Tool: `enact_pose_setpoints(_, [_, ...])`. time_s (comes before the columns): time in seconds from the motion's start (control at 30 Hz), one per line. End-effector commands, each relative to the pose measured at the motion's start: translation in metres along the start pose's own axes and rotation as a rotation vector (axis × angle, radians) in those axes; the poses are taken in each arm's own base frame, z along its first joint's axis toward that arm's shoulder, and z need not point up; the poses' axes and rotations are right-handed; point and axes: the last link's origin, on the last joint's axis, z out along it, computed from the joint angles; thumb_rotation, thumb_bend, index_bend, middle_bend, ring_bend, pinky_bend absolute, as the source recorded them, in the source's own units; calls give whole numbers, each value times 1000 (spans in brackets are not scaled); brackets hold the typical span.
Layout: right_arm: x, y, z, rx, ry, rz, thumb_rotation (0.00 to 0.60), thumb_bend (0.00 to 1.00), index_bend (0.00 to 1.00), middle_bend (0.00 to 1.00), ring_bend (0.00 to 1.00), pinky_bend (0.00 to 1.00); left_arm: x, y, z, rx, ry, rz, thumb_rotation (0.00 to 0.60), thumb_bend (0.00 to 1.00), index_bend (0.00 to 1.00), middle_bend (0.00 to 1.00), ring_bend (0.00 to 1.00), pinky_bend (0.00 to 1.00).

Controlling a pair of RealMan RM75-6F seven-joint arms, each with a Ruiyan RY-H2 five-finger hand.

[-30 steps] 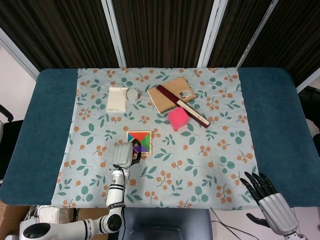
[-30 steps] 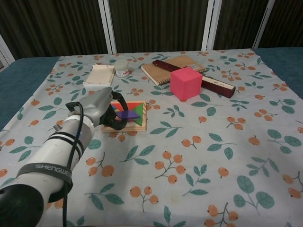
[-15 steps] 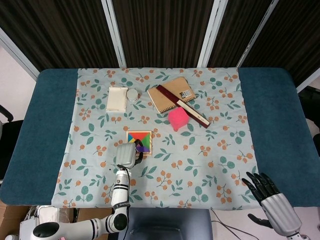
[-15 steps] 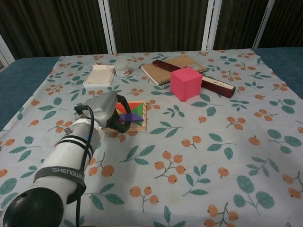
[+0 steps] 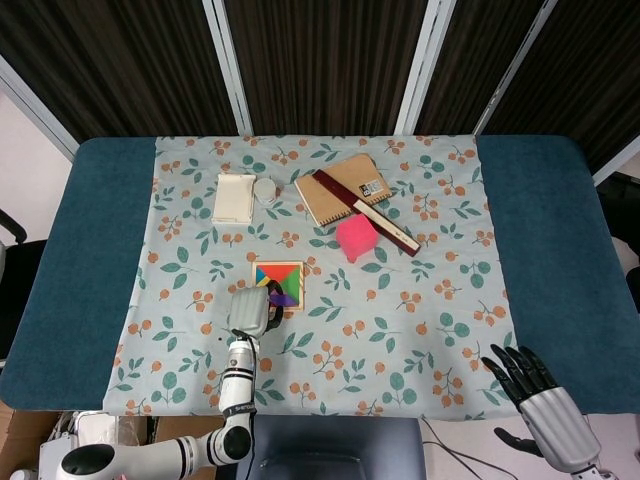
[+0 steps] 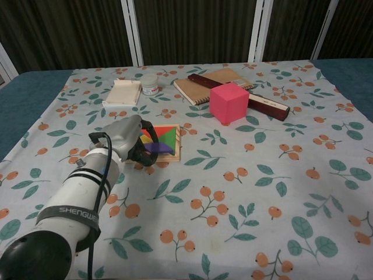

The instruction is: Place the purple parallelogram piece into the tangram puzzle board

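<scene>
On the floral cloth (image 5: 420,300) (dark curtains behind), left hand (image 6: 129,139) pinches purple parallelogram piece (image 6: 156,148).

Left hand (image 6: 129,140) has come down a little over the last second, still sitting at the near-left corner of the board (image 6: 169,153). Purple piece (image 6: 157,148) went with it: it's still over the near-right part of the board, still pinched in the fingers (image 5: 273,299). More of the board's coloured tiles show. Right hand (image 5: 543,398) hasn't moved.
</scene>
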Motion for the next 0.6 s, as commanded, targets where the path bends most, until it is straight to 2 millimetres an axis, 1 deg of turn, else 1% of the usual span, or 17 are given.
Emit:
enact_pose_setpoints(0.03, [0,0,0,0,1,0,600,121,0,0,0,0,0,0,0,-1,-3,0,600,388,409,1000,1000,1000])
enact_pose_setpoints(0.23, [1,0,0,-3,2,1,600,121,0,0,0,0,1,-1,-1,-6,-13,1,600,401,320,1000,1000,1000])
enact_pose_setpoints(0.4, [1,0,0,-4,5,-1,600,121,0,0,0,0,4,1,-4,-24,-9,-8,600,401,311,1000,1000,1000])
enact_pose_setpoints(0.47, [1,0,0,-2,3,-5,600,121,0,0,0,0,10,3,-9,-54,2,-16,600,398,311,1000,1000,1000])
enact_pose_setpoints(0.53, [1,0,0,-2,2,-8,600,121,0,0,0,0,18,2,-18,-108,16,-17,600,393,309,1000,1000,1000])
enact_pose_setpoints(0.6, [1,2,-1,-7,5,-9,600,121,0,0,0,0,32,-9,-36,-185,26,-35,600,391,298,994,1000,1000])
